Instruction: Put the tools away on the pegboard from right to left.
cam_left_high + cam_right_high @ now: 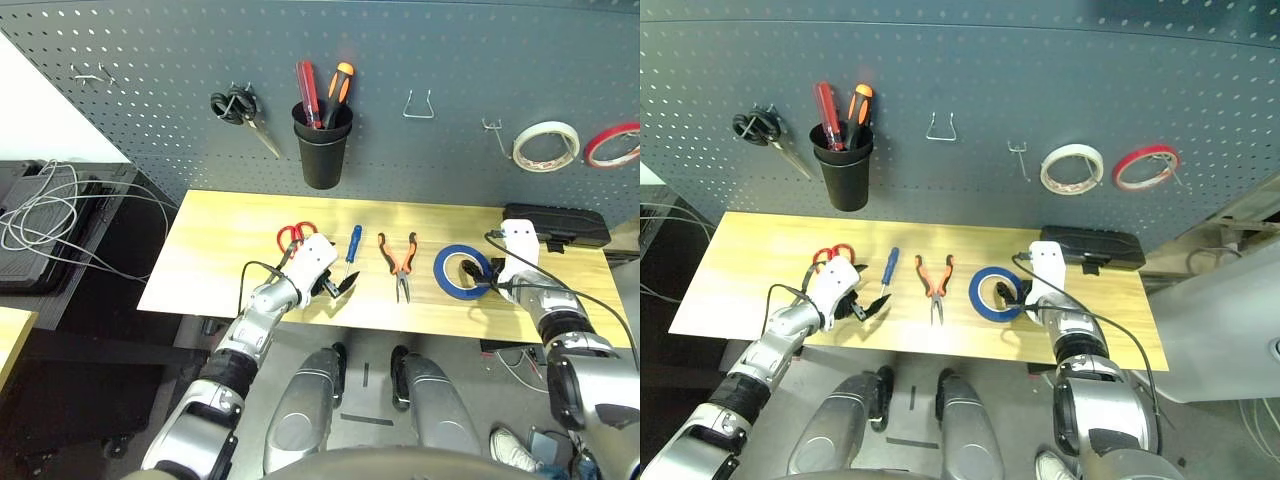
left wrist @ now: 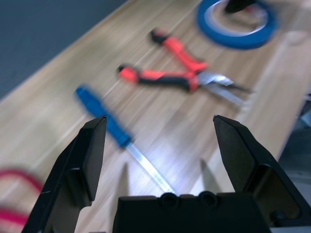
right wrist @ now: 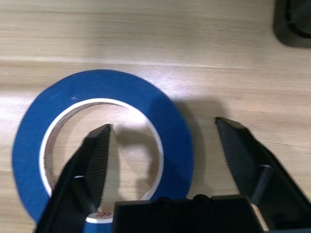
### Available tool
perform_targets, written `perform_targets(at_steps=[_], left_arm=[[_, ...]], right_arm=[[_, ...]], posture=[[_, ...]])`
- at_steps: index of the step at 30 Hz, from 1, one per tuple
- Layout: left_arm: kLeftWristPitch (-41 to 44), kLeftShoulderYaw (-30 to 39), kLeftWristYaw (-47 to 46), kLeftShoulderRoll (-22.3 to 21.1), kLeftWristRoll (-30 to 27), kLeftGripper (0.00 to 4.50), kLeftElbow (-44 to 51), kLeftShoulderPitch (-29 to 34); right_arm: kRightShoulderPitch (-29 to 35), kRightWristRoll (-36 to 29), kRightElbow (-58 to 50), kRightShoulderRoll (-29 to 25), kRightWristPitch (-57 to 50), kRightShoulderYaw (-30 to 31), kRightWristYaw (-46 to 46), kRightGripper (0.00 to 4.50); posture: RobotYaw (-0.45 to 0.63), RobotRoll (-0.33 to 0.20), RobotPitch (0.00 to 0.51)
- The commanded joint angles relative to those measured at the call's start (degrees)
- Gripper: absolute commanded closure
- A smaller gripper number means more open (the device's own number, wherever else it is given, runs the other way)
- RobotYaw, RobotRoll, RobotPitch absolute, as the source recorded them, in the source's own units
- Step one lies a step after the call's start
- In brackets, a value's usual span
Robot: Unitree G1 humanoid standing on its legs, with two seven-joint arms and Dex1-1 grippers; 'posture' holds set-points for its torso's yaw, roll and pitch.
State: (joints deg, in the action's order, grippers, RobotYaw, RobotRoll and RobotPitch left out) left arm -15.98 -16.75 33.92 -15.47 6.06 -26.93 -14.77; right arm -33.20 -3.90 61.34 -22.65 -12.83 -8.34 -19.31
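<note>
Here the blue tape roll (image 3: 97, 145) lies flat on the wooden worktop (image 1: 220, 240) near its right end, and the right gripper (image 3: 163, 145) straddles the roll's wall, one finger (image 3: 95, 155) inside the ring, the other outside, jaws apart and not yet pinching. The left gripper (image 2: 163, 150) hangs wide open over the small blue-handled screwdriver (image 2: 104, 119), beside the needle-nose pliers (image 2: 180, 73).

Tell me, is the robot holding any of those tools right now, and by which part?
Nothing is held yet. The right hand straddles the blue tape roll, one finger in its hole and one outside, not closed. The left hand is open above the table.
</note>
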Motion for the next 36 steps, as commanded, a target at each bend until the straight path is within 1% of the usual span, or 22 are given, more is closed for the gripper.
perform_targets(at_steps=[1,3,7,8,9,14,19,22,25,27,31,36], left_arm=[[-6.8,-2.5,2.5,-0.6,1.0,0.00,0.8,1.3],[-8.5,-2.7,2.4,-0.6,1.2,0.00,0.5,1.2],[-10.2,-2.4,1.6,-0.3,1.5,0.00,-0.7,0.4],[-10.5,-2.3,1.4,-0.1,1.5,0.00,-1.3,-0.1],[-10.7,-2.1,1.2,0.0,1.5,0.00,-1.9,-0.6],[-12.5,-1.2,0.0,0.5,1.0,0.00,-4.2,-2.5],[-15.9,0.1,-2.3,0.3,1.1,0.00,-4.1,-3.0],[-17.3,0.8,-3.4,0.2,1.1,0.00,-3.4,-2.6],[-18.0,0.8,-3.8,0.1,1.1,0.00,-2.8,-2.3],[-18.5,0.9,-4.4,0.2,1.2,0.00,-1.7,-2.1],[-19.0,1.0,-5.2,0.4,0.9,0.00,0.3,-1.9],[-19.1,1.1,-5.7,0.4,0.6,0.00,2.5,-2.0]], right_arm=[[1.1,0.6,1.4,1.2,-2.6,0.8,0.7,1.30],[1.0,0.7,1.3,1.2,-3.3,0.8,1.4,2.08],[1.0,0.7,1.0,1.2,-3.7,0.8,1.5,3.41],[0.9,0.8,0.6,1.1,-3.7,0.8,1.5,3.67],[0.9,0.8,0.3,1.0,-3.7,0.8,1.5,3.76],[2.1,0.4,-4.4,0.4,-2.7,0.8,0.3,3.76],[7.7,0.5,-17.2,-0.5,0.1,2.1,-2.7,3.77],[12.3,0.5,-26.0,-0.9,7.1,2.3,-4.2,3.77],[14.7,0.6,-31.0,-1.2,10.9,2.3,-4.4,3.77],[15.3,1.0,-33.1,-1.8,14.0,1.9,-3.8,3.77],[15.6,4.1,-34.9,-3.8,22.7,3.3,-3.5,3.77],[15.9,5.7,-37.2,-5.0,31.9,4.2,-4.0,3.77]], posture=[[0.05,0.000,0.290],[0.04,0.000,0.287],[0.04,0.000,0.284],[0.03,0.000,0.271],[0.03,0.000,0.264],[0.02,0.000,0.245],[0.01,0.000,0.237],[0.01,0.000,0.234],[0.01,0.000,0.234],[0.01,0.000,0.235],[0.00,0.000,0.237],[0.01,0.000,0.239]])
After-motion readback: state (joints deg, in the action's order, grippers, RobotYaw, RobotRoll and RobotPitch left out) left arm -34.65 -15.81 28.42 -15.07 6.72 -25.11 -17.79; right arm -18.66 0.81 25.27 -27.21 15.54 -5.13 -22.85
